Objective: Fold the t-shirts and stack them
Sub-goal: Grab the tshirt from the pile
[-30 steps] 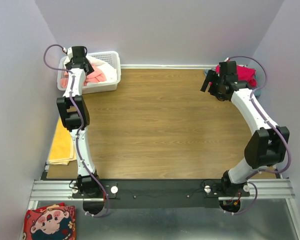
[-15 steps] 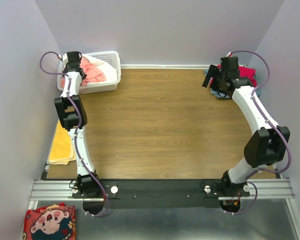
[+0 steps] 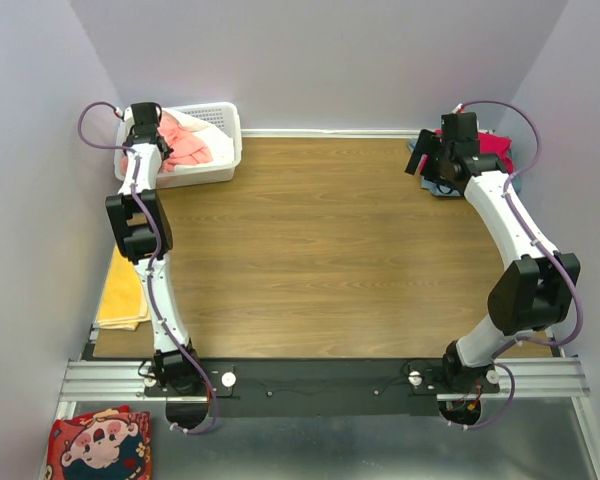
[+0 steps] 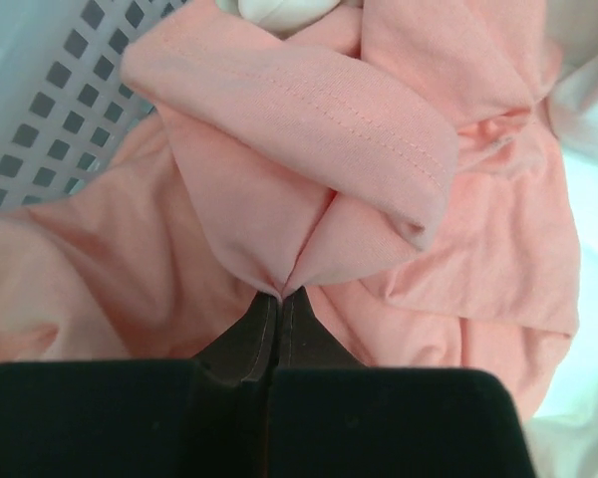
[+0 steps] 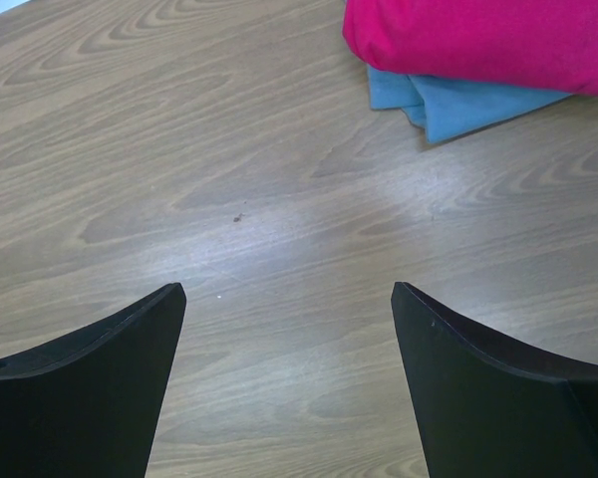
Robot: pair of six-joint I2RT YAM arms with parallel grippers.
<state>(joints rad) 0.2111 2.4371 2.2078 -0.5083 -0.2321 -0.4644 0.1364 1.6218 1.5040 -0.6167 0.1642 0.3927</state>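
Closure noted: left gripper (image 4: 279,302) had just pinched salmon-pink t-shirt (image 4: 379,249) in basket (image 3: 225,118), 10 o'clock; lift-out likely next. Right gripper (image 5: 286,291) gaped empty, 2 o'clock.

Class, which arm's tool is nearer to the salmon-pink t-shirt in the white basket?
Left. The left tool is shut on a fold of the salmon-pink t-shirt inside the basket. The right tool hangs open over the table, near the crimson t-shirt.
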